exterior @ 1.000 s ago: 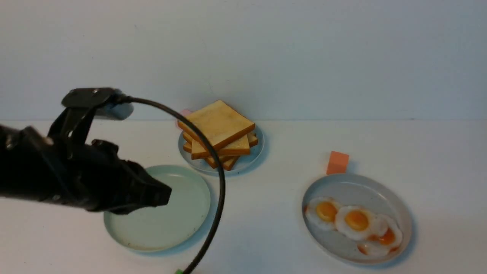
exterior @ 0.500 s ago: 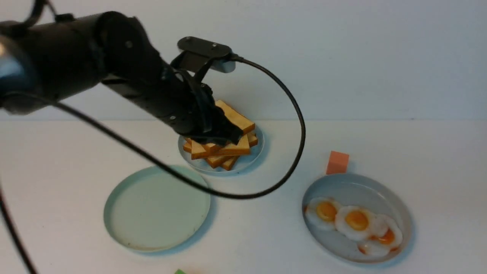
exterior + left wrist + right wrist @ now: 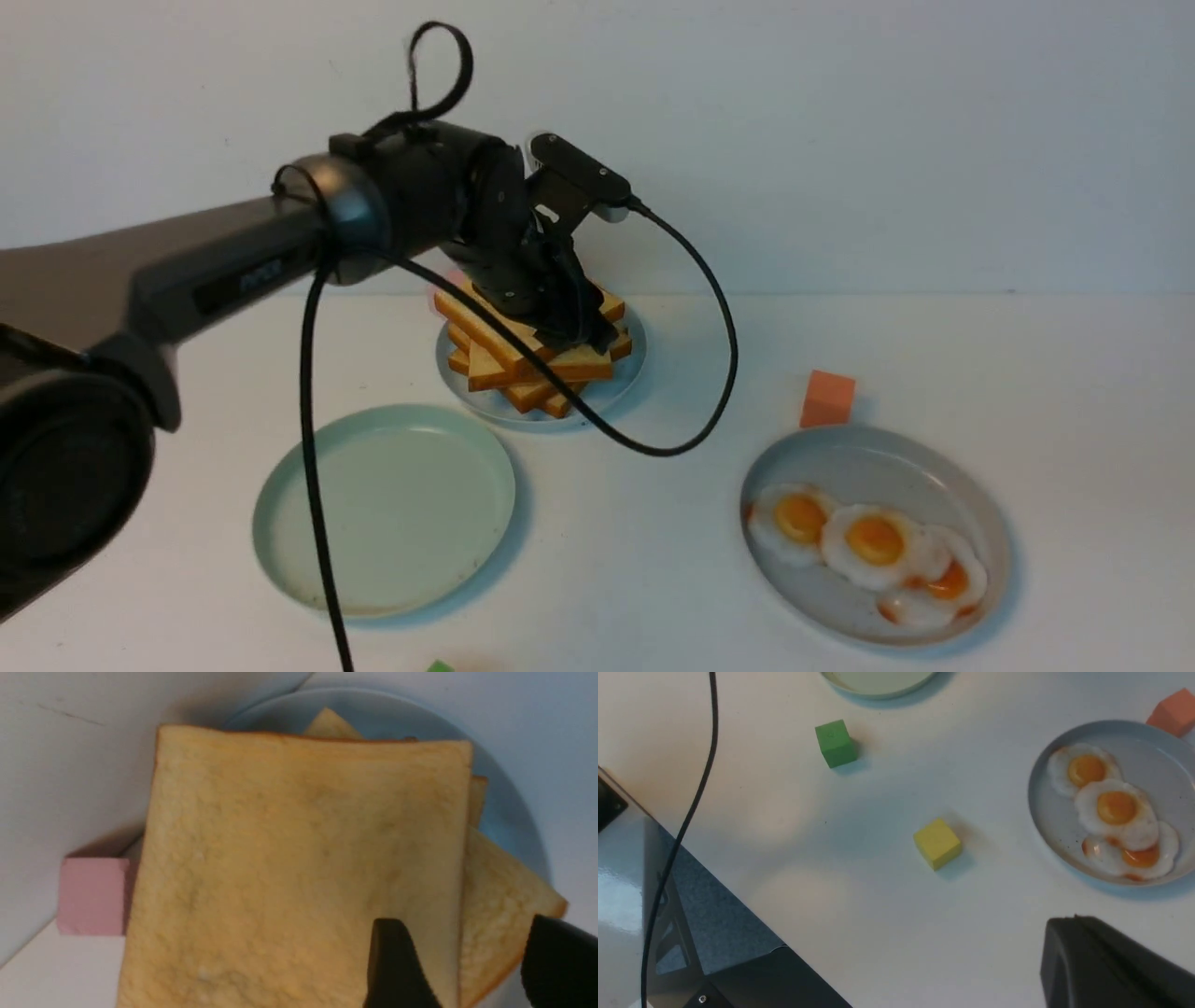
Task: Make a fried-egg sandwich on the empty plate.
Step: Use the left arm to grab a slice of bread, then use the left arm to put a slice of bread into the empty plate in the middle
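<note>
Found the black left gripper (image 3: 465,924) spread wide and empty, one finger (image 3: 397,966) above the top square golden-brown toast slice (image 3: 299,858), the other past its crust edge. Called for a lower reach, a pinch on that slice alone, and a straight lift off the small pale blue plate (image 3: 621,378). Noted the round mint-green empty plate (image 3: 383,513) bare at seven o'clock from the toast pile (image 3: 523,373). Saw the black right gripper (image 3: 1064,942) closed, empty.

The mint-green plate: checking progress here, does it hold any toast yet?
No, the mint-green plate lies bare in the front view, and the toast slices sit piled on the small blue plate.
</note>
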You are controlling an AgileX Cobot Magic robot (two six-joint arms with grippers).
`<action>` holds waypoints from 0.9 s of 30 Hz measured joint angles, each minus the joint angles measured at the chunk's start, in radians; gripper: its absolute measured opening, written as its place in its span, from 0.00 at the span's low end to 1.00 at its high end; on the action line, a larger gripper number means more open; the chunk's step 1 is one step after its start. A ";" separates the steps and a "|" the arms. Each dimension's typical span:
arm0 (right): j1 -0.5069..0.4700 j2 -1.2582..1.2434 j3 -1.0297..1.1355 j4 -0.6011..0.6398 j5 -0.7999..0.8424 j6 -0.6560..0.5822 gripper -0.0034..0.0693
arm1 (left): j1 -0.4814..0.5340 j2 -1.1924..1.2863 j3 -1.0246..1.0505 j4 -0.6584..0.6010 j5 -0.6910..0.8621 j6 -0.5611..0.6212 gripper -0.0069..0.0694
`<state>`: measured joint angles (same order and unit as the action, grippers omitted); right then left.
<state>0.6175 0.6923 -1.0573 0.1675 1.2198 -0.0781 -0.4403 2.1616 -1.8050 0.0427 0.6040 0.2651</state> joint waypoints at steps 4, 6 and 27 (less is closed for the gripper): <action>0.000 0.000 0.000 0.000 0.000 0.001 0.05 | 0.000 0.045 -0.002 0.064 -0.042 -0.052 0.64; 0.000 0.000 0.000 0.000 -0.004 0.004 0.05 | 0.000 0.062 -0.004 0.096 -0.062 -0.061 0.63; 0.000 0.000 -0.001 0.033 -0.023 0.016 0.06 | -0.061 -0.166 0.007 0.147 0.123 -0.116 0.19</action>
<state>0.6175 0.6923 -1.0585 0.2003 1.1965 -0.0617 -0.5014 1.9954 -1.7977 0.1897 0.7267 0.1491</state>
